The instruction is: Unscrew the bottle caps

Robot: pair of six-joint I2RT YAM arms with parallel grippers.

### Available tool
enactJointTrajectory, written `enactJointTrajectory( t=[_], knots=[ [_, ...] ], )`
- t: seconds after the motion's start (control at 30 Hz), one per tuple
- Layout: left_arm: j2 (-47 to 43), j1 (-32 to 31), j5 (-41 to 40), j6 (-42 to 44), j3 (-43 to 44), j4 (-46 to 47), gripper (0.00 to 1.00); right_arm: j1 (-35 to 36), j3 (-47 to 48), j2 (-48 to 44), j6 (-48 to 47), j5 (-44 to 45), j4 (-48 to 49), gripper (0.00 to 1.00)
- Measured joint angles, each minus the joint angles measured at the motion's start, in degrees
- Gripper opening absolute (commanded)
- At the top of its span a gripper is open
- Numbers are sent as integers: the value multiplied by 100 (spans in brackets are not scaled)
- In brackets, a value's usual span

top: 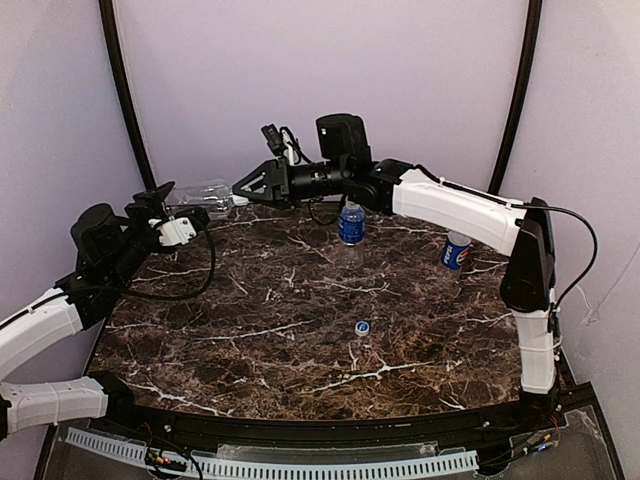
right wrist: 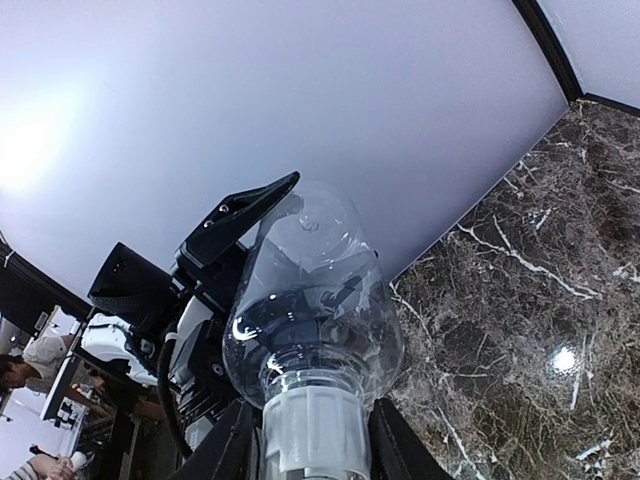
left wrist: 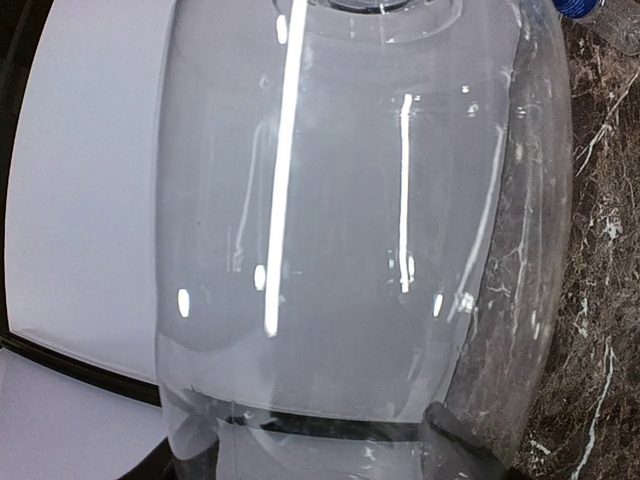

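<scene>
My left gripper (top: 168,207) is shut on the body of the clear unlabelled bottle (top: 205,192) and holds it on its side above the table's far left corner. In the left wrist view the bottle (left wrist: 340,220) fills the frame, with two dark fingers (left wrist: 455,445) against it, one on each side. My right gripper (top: 246,190) is part open around its white cap (right wrist: 312,430), one finger on each side of it (right wrist: 310,445). The blue-label bottle (top: 351,224) stands upright at the back centre. The Pepsi-label bottle (top: 457,251) stands at the right. A loose blue cap (top: 362,327) lies mid-table.
The dark marble table (top: 280,330) ends at a pale wall (top: 320,90) just behind the held bottle. The right arm's forearm (top: 450,205) stretches over the back of the table, above the two standing bottles. A black cable (top: 205,270) loops from the left arm.
</scene>
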Motion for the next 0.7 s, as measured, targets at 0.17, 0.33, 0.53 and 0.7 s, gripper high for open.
enactJointTrajectory(
  t=[0.17,0.33,0.53,0.7],
  knots=[
    [48,-4,-24,0,0,0,48,2,-61,2,-7,-79,-7,42],
    [59,-4,-22,-13,0,20,48,-4,-63,0,-4,-76,-31,29],
    [59,-4,-13,-13,0,28,47,-13,-37,7,-44,-131,-92,0],
    [57,-4,68,-243,90,-271,47,-22,87,55,-422,-229,-262,0]
  ],
)
